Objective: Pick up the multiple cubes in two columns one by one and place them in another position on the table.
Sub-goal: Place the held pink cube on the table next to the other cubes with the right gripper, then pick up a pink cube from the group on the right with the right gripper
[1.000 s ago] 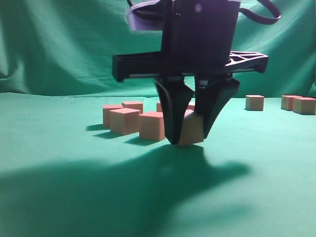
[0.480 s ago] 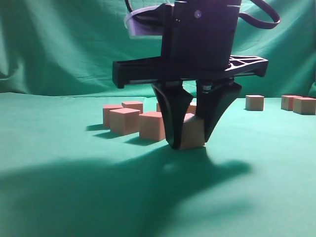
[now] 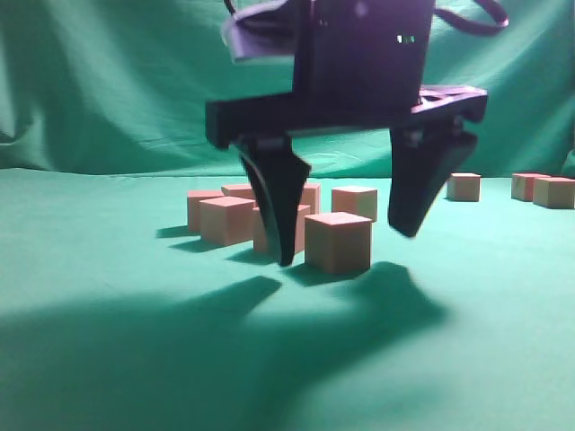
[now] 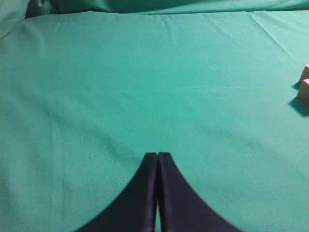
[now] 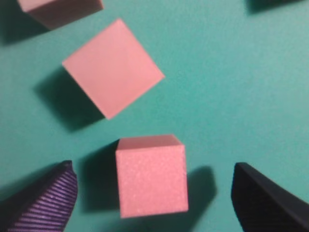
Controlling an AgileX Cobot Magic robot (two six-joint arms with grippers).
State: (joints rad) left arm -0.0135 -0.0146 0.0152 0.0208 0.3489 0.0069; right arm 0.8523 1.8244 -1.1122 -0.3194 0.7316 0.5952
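Cube (image 3: pixel 338 242): flat on the table (image 3: pixel 108 359), between the right gripper's (image 3: pixel 346 242) spread jaws, touching neither.
Axis: none longer; 1 corner toward the exterior view, 2 side faces showing about equally.
Left gripper (image 4: pixel 158 157): closed, empty, well apart.
Progress: 3 cubes (image 3: pixel 539 189) sit far right; several left (image 3: pixel 225 218) near the gripper.

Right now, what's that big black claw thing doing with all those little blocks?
It's a robot sorting cubes on a green table. The right tool hangs wide open over one cube, which sits flat on the cloth between the tool's tips with neither tip touching it. More cubes wait in a bunch just behind, and a few others sit farther off to the right. The left tool is closed, holding nothing, over bare cloth.
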